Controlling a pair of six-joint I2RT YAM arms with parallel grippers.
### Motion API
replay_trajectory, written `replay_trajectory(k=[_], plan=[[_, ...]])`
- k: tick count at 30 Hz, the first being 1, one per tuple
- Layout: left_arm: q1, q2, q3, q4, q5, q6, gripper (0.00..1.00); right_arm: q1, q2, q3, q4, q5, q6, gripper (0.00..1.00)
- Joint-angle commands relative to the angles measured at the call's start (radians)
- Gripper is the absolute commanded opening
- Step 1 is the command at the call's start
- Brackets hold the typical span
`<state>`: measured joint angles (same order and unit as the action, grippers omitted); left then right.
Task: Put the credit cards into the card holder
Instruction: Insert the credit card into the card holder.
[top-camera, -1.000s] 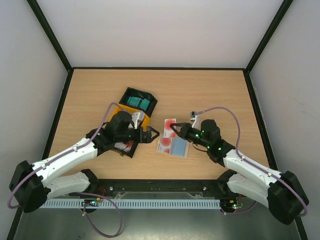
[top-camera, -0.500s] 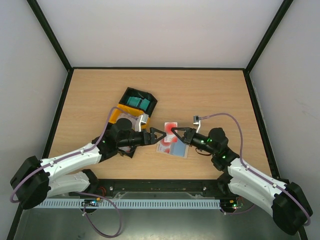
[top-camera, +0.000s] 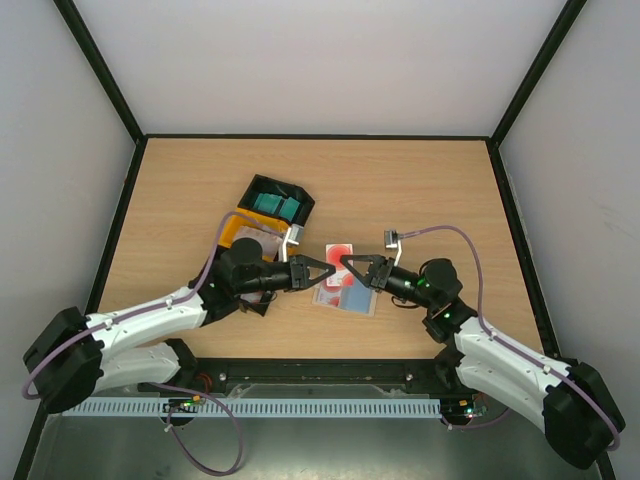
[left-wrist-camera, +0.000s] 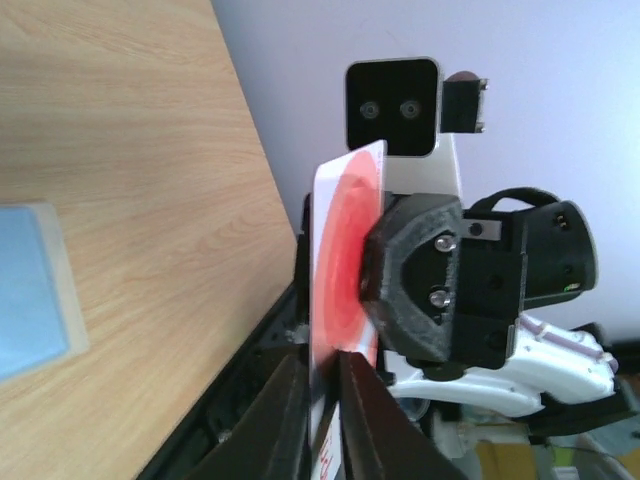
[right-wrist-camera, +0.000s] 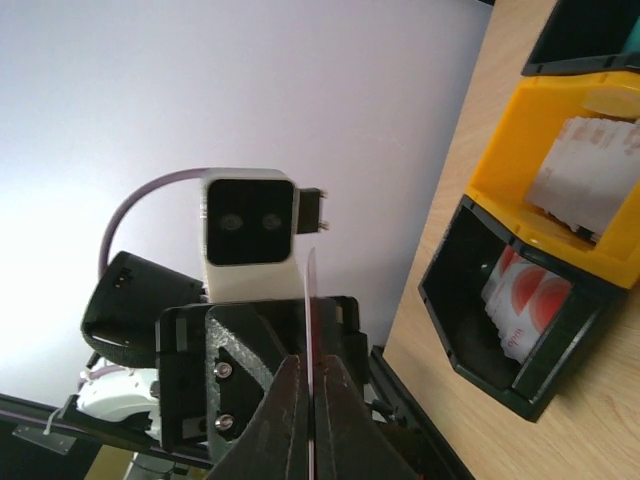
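Observation:
A white credit card with a red disc (top-camera: 340, 252) is held level above the table, between my two grippers. My left gripper (top-camera: 329, 271) is closing on its edge, seen close in the left wrist view (left-wrist-camera: 322, 368) with the card (left-wrist-camera: 345, 250) between the fingers. My right gripper (top-camera: 347, 263) is shut on the same card, which shows edge-on (right-wrist-camera: 311, 290) between its fingers (right-wrist-camera: 311, 372). The beige card holder (top-camera: 362, 305) lies flat on the table just below, with a blue patch and red marks on it. Its blue corner (left-wrist-camera: 25, 290) shows in the left wrist view.
A black bin with teal cards (top-camera: 278, 200) stands at the back left. In front of it is a yellow bin (right-wrist-camera: 530, 120) holding white cards (right-wrist-camera: 590, 170), then a black bin (right-wrist-camera: 470, 320) with red-marked cards (right-wrist-camera: 525, 300). My left arm (top-camera: 160, 310) partly covers these bins.
My left gripper has swung right, up to the card that the right gripper holds, and is closing on it. The right gripper has shifted slightly and stayed shut.

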<state>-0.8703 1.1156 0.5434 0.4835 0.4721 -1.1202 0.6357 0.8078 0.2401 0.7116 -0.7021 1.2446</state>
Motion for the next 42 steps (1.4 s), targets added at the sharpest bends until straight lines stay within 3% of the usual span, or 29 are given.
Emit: replay_trajectory(k=[1,3,5,8,12,15,19,25,29,42], plan=[[-0.003,0.026,-0.008,0.054,0.007,0.015,0.04,-0.003,-0.002,-0.016,0.056,-0.029,0.016,0.02],[-0.004,0.027,-0.009,0.03,-0.001,0.037,0.03,-0.003,-0.003,-0.018,0.034,-0.025,0.01,0.05],[-0.003,0.017,-0.003,-0.04,-0.041,0.082,0.02,-0.003,-0.014,-0.011,-0.034,-0.007,-0.025,0.26],[-0.002,0.003,0.029,-0.237,-0.148,0.18,0.03,-0.002,-0.075,0.014,-0.287,0.115,-0.14,0.53],[0.0,0.026,0.051,-0.416,-0.281,0.256,0.02,-0.003,-0.146,0.053,-0.622,0.334,-0.277,0.66],[0.005,0.095,0.068,-0.461,-0.276,0.288,0.03,-0.002,-0.121,0.081,-0.8,0.457,-0.322,0.68],[0.004,0.219,0.117,-0.432,-0.205,0.316,0.02,0.0,0.029,0.142,-0.899,0.484,-0.313,0.67],[0.002,0.353,0.171,-0.358,-0.136,0.314,0.03,0.056,0.229,0.255,-1.096,0.761,-0.339,0.63],[0.002,0.426,0.166,-0.271,-0.055,0.288,0.02,0.092,0.312,0.281,-1.114,0.744,-0.375,0.63],[0.002,0.474,0.157,-0.216,-0.069,0.281,0.03,0.162,0.534,0.36,-1.157,0.748,-0.408,0.52]])
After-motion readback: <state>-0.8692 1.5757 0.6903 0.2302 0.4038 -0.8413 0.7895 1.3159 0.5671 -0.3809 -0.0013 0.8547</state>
